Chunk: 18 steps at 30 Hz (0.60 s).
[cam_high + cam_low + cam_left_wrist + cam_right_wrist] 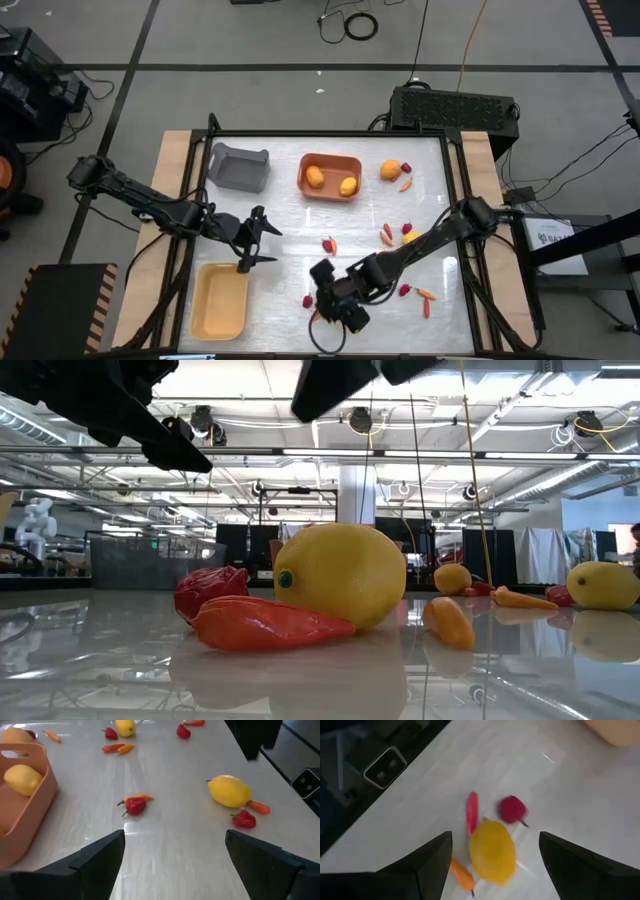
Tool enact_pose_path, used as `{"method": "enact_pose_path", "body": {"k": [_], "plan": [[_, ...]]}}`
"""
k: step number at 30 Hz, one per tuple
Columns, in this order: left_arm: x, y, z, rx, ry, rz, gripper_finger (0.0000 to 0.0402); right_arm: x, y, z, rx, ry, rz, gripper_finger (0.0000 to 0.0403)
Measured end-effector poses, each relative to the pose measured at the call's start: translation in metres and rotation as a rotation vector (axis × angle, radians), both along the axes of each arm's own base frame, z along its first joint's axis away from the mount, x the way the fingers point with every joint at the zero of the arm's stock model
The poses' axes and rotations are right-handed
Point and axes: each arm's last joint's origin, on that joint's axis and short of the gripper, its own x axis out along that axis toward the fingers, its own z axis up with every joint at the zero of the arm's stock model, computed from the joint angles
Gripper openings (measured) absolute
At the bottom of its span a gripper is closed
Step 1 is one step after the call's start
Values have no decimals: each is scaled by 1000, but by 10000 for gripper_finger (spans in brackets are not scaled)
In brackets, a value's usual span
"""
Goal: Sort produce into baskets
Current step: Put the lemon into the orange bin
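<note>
Your two arms are black, built of slim jointed links with bulkier housings at the joints. The left gripper point(254, 238) ends in two thin, tapering black fingers point(100, 857). The right gripper point(338, 302) looks chunkier, with broad, flat, matte black fingers point(432, 857).

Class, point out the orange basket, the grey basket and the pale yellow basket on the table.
orange basket point(329, 159), high view, far rim.
grey basket point(240, 176), high view, floor.
pale yellow basket point(219, 300), high view, bare floor.

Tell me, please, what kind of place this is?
Probably a robotics lab or workshop. Cables lie loose on the taped floor, the table stands in a frame with two arms mounted, and exposed ceiling lights hang over a wide open hall.
</note>
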Motion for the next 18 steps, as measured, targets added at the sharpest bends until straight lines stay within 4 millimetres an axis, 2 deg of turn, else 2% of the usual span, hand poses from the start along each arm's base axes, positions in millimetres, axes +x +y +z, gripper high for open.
{"method": "enact_pose_path", "body": {"k": [4, 10, 18], "plan": [[0, 0, 0, 3, 0, -1, 352, 9, 9, -23, -11, -11, 33, 287], [0, 0, 0, 2, -1, -1, 352, 15, 7, -43, -59, 15, -49, 287], [0, 1, 0, 10, -3, 18, 352, 13, 6, -45, -64, 39, -84, 287]]}}
